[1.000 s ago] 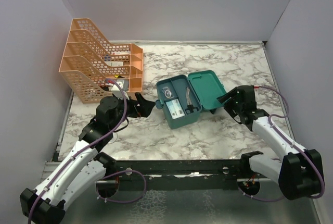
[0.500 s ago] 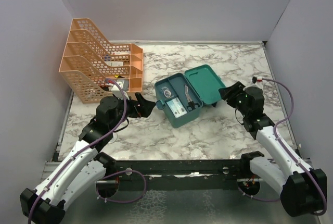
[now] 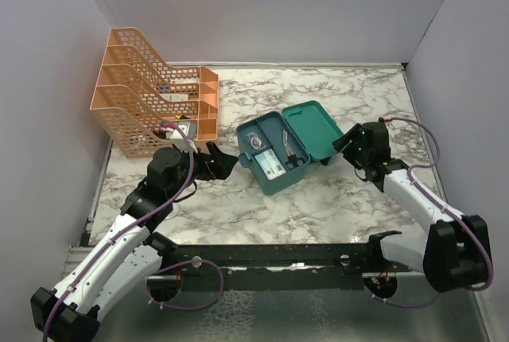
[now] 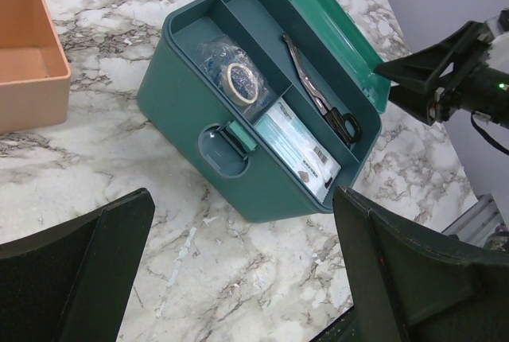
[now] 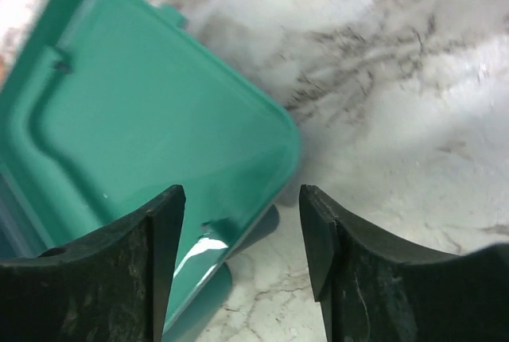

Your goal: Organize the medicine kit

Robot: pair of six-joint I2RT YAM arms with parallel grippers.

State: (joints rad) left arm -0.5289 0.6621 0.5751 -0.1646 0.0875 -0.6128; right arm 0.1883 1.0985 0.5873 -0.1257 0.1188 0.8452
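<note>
Marble table [image 3: 350, 199], medicine kit [image 3: 312, 130] diagonal

Marble table [image 3: 358, 95] carries the open medicine kit [image 3: 310, 131] and orange rack [image 3: 151, 103].

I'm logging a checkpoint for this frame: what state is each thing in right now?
medicine kit, open.
lid, leaning back behind the box.
scissors, closed, lying in the long compartment.
tape roll, lying in a corner compartment.
left gripper, open, empty.
right gripper, open, by the lid's corner.
</note>
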